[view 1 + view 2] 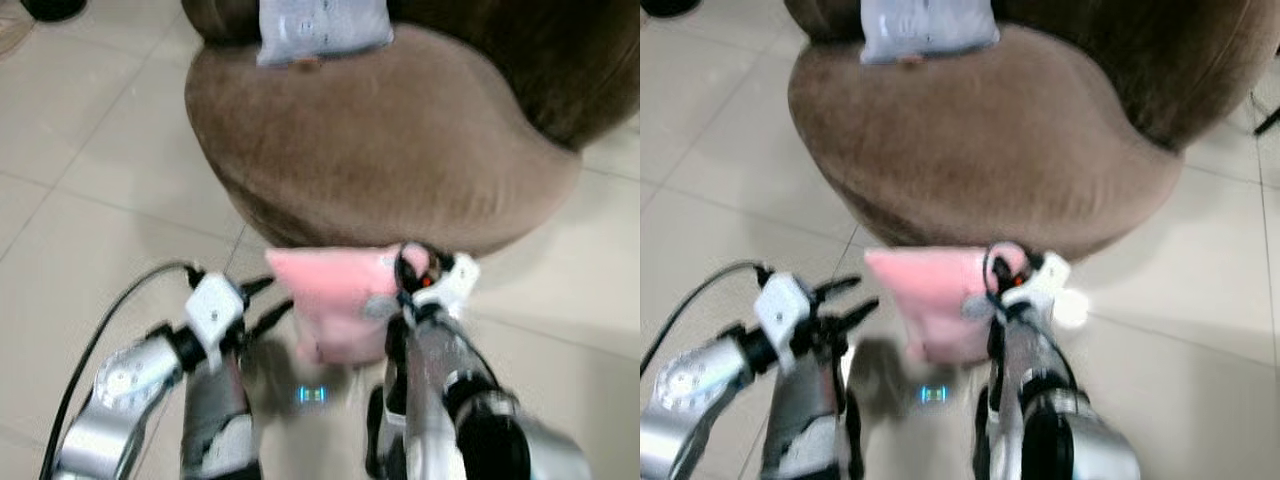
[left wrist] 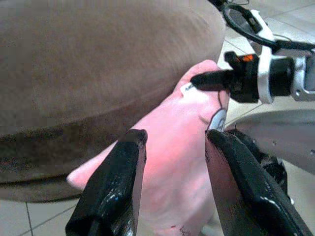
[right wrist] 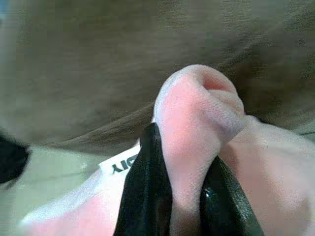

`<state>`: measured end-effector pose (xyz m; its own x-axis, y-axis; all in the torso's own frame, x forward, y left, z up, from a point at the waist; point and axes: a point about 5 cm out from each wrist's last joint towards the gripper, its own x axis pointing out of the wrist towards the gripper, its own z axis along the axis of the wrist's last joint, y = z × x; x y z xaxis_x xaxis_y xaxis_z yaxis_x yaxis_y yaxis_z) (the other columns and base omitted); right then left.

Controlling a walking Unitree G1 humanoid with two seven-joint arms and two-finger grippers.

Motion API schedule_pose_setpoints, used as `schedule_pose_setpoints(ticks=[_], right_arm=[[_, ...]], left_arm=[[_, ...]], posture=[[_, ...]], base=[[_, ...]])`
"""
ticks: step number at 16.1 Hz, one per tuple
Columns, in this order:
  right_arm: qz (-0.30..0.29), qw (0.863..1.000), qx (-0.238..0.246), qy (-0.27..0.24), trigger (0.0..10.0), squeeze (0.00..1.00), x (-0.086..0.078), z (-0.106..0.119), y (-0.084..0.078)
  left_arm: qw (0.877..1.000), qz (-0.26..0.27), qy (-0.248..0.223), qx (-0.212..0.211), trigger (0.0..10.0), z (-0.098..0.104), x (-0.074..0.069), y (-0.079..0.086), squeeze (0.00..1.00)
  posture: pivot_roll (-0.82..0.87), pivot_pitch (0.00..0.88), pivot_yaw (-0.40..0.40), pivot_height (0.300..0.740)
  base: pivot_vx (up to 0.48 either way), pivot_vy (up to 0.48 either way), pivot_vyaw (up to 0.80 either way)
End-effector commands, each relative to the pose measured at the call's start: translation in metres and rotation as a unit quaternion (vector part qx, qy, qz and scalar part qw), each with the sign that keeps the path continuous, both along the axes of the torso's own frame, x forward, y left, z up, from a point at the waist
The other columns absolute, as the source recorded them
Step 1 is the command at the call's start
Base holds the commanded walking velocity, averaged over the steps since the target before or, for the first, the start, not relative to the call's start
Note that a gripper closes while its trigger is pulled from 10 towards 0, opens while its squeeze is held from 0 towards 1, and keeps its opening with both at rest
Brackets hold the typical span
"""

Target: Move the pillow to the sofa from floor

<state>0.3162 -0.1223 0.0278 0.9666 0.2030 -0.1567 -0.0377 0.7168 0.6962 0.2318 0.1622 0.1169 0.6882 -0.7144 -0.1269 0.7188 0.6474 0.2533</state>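
A pink pillow (image 1: 335,300) hangs off the floor just in front of the brown sofa (image 1: 400,140). My right gripper (image 3: 184,189) is shut on the pillow's upper right corner (image 3: 197,108), pinching the fabric between its black fingers (image 3: 147,191). A white label (image 3: 120,164) sticks out beside them. My left gripper (image 2: 172,147) is open at the pillow's left side (image 2: 172,162), its two black fingers (image 2: 115,187) spread with the pillow just beyond them, not gripping it. In the head views the left gripper (image 1: 845,305) sits left of the pillow (image 1: 930,300).
A grey-blue cushion (image 1: 320,30) lies at the back of the sofa seat. Pale floor tiles (image 1: 90,220) surround the sofa. A black cable (image 1: 100,340) loops off my left arm. A dark object (image 1: 50,8) stands at the far left.
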Motion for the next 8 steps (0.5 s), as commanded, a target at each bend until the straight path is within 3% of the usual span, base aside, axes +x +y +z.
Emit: schedule_pose_setpoints(ticks=[1,4,5,7,8], right_arm=[[0.039,0.998,0.020,-0.035,10.0,0.00,-0.002,0.004,0.008],[0.082,0.989,0.068,-0.105,10.0,0.00,-0.016,0.013,0.012],[0.086,0.982,0.090,-0.143,10.0,0.00,-0.023,0.029,0.012],[0.058,0.966,0.122,-0.222,10.0,0.00,-0.041,0.081,0.009],[0.035,0.964,0.123,-0.234,10.0,0.00,-0.044,0.093,0.006]], left_arm=[[1.000,-0.004,0.013,0.004,10.0,-0.007,-0.005,-0.002,0.00],[1.000,-0.010,0.016,-0.002,10.0,-0.009,-0.009,-0.005,0.00],[1.000,-0.014,0.016,-0.005,10.0,-0.010,-0.011,-0.007,0.00],[1.000,-0.018,0.006,-0.017,10.0,-0.006,-0.011,-0.010,0.00],[1.000,-0.018,0.002,-0.021,10.0,-0.005,-0.010,-0.012,0.00]], posture=[[0.29,0.264,-0.053,0.587],[0.25,0.251,-0.048,0.617],[0.24,0.247,-0.045,0.627],[0.19,0.226,-0.031,0.647],[0.16,0.215,-0.026,0.652]], base=[[0.000,0.000,0.00],[0.000,0.000,0.00],[0.000,0.000,0.00],[0.000,0.000,0.00],[0.000,0.000,0.00]])
